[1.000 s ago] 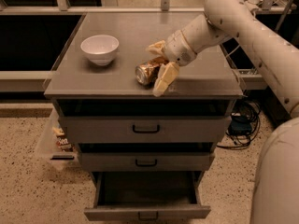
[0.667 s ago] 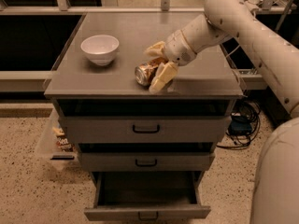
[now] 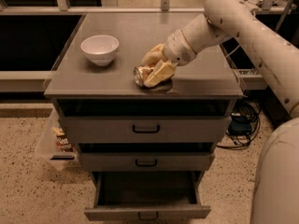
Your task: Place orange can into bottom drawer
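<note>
The orange can (image 3: pixel 139 76) lies on its side on the grey cabinet top (image 3: pixel 196 80), near the front edge, silver end facing forward-left. My gripper (image 3: pixel 154 66) reaches in from the right and its two tan fingers (image 3: pixel 160 73) are closed on the can, one behind it and one in front. The can still rests on the top. The bottom drawer (image 3: pixel 147 213) is pulled open below, dark inside, with its black bar handle on the front. The two grey drawers above it are pushed in further.
A white bowl (image 3: pixel 100 48) stands on the cabinet top, left of the can. A clear bin with small items (image 3: pixel 58 141) sits on the floor at the left. Cables (image 3: pixel 243 122) lie on the floor at the right. My arm crosses the right side of the view.
The gripper has shifted slightly left and its fingers have closed in on the can. The can and bowl stay in place.
</note>
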Robot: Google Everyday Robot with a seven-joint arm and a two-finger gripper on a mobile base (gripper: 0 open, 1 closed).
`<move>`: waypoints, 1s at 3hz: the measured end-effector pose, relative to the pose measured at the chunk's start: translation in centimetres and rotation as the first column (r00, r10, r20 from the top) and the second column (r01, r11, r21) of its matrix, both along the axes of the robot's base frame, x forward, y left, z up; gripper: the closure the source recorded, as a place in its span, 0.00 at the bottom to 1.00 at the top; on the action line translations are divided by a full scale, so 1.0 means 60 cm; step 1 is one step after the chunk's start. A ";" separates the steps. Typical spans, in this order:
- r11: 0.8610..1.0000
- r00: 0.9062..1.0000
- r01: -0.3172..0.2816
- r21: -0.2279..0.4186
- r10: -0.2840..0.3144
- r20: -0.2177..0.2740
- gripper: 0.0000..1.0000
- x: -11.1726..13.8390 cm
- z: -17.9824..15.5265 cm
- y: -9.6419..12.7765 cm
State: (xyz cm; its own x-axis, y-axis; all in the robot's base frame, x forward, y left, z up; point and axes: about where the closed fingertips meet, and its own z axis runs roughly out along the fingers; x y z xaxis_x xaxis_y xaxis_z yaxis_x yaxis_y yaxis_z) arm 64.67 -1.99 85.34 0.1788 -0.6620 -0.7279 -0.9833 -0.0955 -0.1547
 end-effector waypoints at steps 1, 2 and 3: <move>1.000 1.000 0.000 0.000 0.000 0.000 0.90 0.000 0.000 0.000; 1.000 1.000 0.000 0.000 0.000 0.000 1.00 0.000 0.000 0.000; 1.000 1.000 0.000 0.000 0.000 0.000 1.00 0.000 0.000 0.000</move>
